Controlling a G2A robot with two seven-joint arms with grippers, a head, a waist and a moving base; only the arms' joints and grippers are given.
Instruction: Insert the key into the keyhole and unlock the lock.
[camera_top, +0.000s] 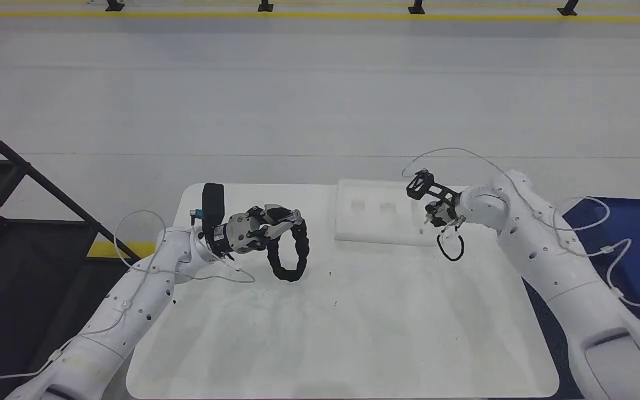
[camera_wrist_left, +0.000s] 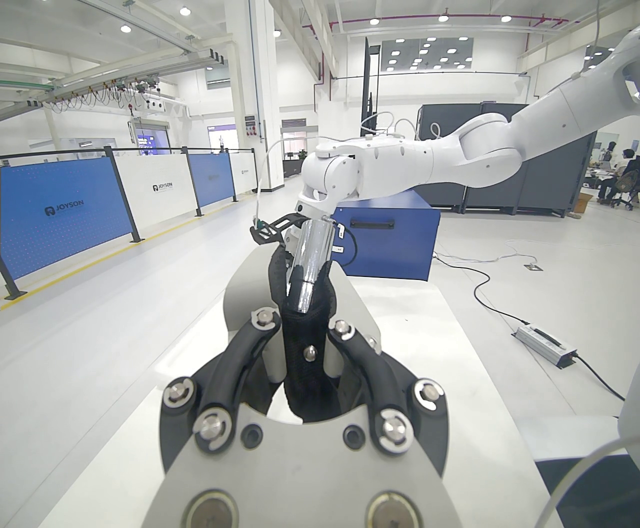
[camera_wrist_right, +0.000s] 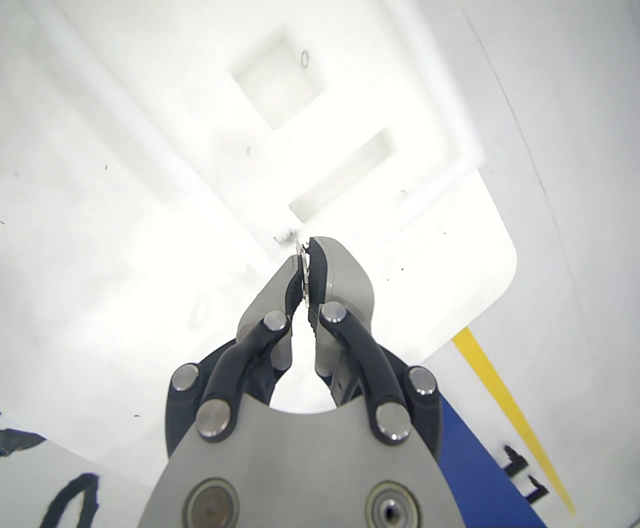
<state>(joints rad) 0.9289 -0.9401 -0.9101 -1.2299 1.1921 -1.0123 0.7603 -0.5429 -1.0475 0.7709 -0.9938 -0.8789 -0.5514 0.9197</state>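
Lock (camera_top: 291, 274) sat at the 9 o'clock side of the table (camera_top: 350, 340) in the top view, held off the surface by the left gripper (camera_top: 280, 222), black sleeved loop hanging below. At 2 o'clock the right gripper (camera_top: 436, 213) hovered over a white foam tray (camera_top: 375, 215), well apart from the lock.

Left wrist view: jaws were clamped tight on the fabric sleeve, with the chrome cylinder (camera_wrist_left: 310, 260) poking past the fingertips toward the other arm. The cylinder looked heavy, rigid and slick, so the sleeve looked the safer hold. Keyhole couldn't be made out.

Right wrist view: jaws were nearly shut, pinching the key (camera_wrist_right: 301, 267) edge-on at the tips. It looked thin, stiff and light, and likely to pivot if pushed off-axis.

Table was smooth white. Around it was an open hall with a pale floor and blue barrier panels (camera_wrist_left: 60, 215).
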